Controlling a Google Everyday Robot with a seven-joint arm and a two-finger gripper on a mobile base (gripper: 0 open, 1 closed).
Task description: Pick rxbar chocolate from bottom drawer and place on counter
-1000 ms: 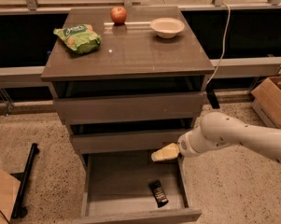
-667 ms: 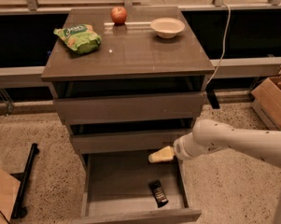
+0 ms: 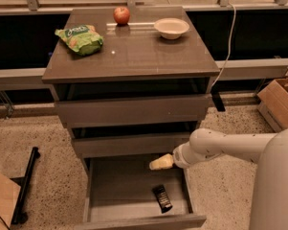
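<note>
The gripper (image 3: 156,164) hung over the pulled-out bottom drawer (image 3: 115,190) (couldn't tell if it was spread or pinched), with the rxbar chocolate (image 3: 162,198) lying inside near the front.

table (image 3: 134,56): top of the cabinet, above three stacked drawers
chip bag (image 3: 80,38): on the table, left side
apple (image 3: 121,15): on the table, rear middle, left of the bowl
bowl (image 3: 171,28): on the table, rear right, well apart from the chip bag
top drawer (image 3: 134,110): directly under the table
middle drawer (image 3: 129,145): under the top drawer
bottom drawer (image 3: 138,222): lowest, standing out in front of the two above
rxbar chocolate (image 3: 162,198): in the bottom drawer, right of centre, near the front
pincer (image 3: 159,163): over the bottom drawer's rear right, just below the middle drawer's front, behind the rxbar chocolate and apart from it
arm (image 3: 215,145): reaching in from the right
cardboard box (image 3: 280,102): on the floor, right of the cabinet, well apart
</note>
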